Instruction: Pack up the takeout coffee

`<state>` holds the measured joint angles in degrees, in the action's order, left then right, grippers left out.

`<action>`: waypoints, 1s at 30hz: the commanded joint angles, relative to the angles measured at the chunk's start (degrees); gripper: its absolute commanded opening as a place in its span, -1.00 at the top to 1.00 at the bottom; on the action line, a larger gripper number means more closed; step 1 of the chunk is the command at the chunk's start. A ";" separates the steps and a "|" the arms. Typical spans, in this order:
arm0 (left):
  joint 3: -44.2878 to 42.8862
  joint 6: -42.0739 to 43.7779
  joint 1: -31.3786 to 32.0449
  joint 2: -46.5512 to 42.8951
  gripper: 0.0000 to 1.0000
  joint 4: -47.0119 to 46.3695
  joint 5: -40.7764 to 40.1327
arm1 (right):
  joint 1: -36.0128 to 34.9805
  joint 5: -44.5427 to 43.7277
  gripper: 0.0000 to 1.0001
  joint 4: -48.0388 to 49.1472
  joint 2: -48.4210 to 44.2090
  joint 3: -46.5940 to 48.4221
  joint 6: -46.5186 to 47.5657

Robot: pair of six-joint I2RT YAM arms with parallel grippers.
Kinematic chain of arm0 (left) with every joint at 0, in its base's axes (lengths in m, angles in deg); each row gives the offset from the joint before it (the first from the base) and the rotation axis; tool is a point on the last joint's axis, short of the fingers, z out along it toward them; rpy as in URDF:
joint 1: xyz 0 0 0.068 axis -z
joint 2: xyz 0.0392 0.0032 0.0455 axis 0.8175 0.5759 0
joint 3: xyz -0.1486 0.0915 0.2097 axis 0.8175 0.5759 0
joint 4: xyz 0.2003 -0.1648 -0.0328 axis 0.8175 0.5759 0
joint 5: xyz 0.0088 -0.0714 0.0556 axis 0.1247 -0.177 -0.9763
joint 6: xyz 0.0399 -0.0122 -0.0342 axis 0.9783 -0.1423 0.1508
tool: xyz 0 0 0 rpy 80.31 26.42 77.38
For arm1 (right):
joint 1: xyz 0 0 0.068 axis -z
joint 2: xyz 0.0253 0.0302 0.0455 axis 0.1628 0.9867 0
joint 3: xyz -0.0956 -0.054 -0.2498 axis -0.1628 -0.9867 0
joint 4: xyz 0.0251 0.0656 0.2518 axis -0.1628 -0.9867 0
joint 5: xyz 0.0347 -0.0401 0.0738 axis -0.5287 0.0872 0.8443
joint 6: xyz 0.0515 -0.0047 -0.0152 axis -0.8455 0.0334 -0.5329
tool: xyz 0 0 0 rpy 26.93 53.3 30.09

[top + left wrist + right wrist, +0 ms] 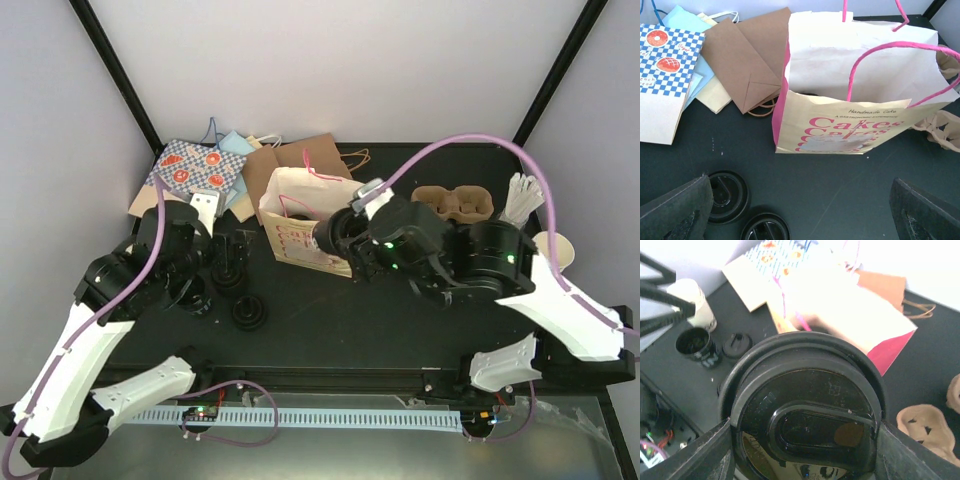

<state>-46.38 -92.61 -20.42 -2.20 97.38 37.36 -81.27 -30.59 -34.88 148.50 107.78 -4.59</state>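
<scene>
The cup (805, 390) is judged light, thin-walled and easily crushed. Its glossy black lid (820, 425) is likely slippery, so it is best taken at the stiffer rim just under the lid. Black paper is seen below the black cap. It is clamped by the right end effector (805, 460), near the mouth of the bag (865, 60). The left end effector (800, 215) is spread wide above the bench (840, 190).

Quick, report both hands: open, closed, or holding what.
left hand: open, nothing between its fingers.
right hand: closed on a lidded coffee cup.
</scene>
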 commanded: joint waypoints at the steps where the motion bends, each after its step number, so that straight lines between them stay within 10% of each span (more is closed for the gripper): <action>1: -3.45 2.25 -1.20 1.24 -0.98 1.08 0.15 | 0.51 -8.60 -0.37 0.34 -2.02 3.99 2.56; 30: -10.21 11.47 -13.14 13.56 -0.97 -4.96 9.79 | 14.03 -0.42 -0.28 1.25 20.63 9.72 11.92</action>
<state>-55.32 -84.24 -32.88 11.09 95.15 44.33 -67.45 -32.03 -29.85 167.30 115.26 6.16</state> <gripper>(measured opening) 0.988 0.686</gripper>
